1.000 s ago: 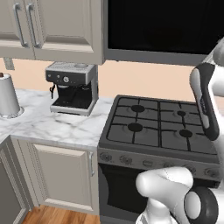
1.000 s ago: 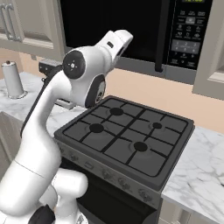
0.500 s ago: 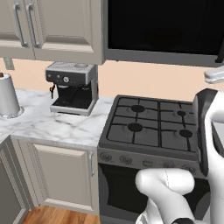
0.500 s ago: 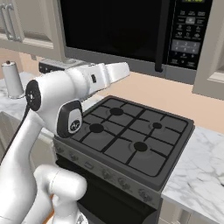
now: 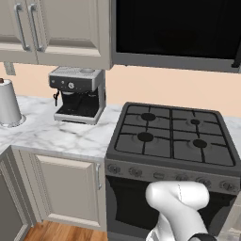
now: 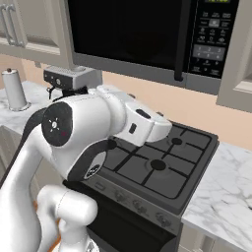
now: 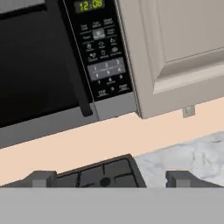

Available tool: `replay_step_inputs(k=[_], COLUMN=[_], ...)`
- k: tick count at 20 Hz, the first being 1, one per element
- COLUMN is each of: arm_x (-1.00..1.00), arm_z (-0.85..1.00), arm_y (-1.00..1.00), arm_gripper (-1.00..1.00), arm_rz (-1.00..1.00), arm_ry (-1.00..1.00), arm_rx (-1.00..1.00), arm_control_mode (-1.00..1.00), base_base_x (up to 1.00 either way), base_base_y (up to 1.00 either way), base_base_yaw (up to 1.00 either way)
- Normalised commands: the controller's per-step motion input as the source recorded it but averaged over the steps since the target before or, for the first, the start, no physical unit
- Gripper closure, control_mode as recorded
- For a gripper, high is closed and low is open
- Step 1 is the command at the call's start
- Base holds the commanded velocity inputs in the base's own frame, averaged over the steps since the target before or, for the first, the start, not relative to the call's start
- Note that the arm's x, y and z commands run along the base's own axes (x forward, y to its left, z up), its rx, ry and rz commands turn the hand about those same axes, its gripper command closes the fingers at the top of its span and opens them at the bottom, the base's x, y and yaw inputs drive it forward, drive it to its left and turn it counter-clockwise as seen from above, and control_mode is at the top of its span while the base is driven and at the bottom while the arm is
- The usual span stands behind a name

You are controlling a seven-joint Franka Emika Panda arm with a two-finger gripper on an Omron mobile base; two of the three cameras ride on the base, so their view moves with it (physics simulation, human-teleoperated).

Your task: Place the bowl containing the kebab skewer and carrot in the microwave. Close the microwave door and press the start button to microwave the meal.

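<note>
Black glass of the microwave door filled the upper right of the left base view, and the door was shut against the microwave. At the far left of that view a paper towel roll stood on the marble counter, then a steel coffee machine under the beige cabinets, then the black gas stove in the middle and right.

In the right base view the white arm crossed the lower left and the centre, in front of the stove. The microwave's control panel was at the upper right.

In the hand view the gripper showed two dark fingertips at the bottom, set wide apart, with nothing between them. Above them were the microwave's door handle and, to its right, the keypad.
</note>
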Motion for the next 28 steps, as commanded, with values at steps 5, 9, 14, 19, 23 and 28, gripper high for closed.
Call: replay_step_inputs(k=[5,9,14,19,23,28], arm_x=[-0.22,0.00,0.14,0.34,0.35,0.36], arm_z=[0.04,0.00,0.00,0.00,0.07,0.07], arm_y=[-0.14,0.00,-0.09,-0.30,-0.11,-0.02], arm_gripper=[-1.00,1.00,1.00,1.00,1.00,1.00], arm_rz=[0.00,0.00,-0.01,-0.05,-0.05,-0.04], arm_ry=[-0.14,-0.05,-0.09,-0.06,-0.17,-0.14], arm_rx=[0.55,0.10,0.09,0.12,0.11,0.10], arm_control_mode=[-1.00,-1.00,-1.00,-1.00,-1.00,-1.00], base_base_x=[0.00,0.00,0.00,0.00,0.00,0.00], base_base_y=[0.00,0.00,0.00,0.00,0.00,0.00], base_base_yaw=[0.00,0.00,0.00,0.00,0.00,0.00])
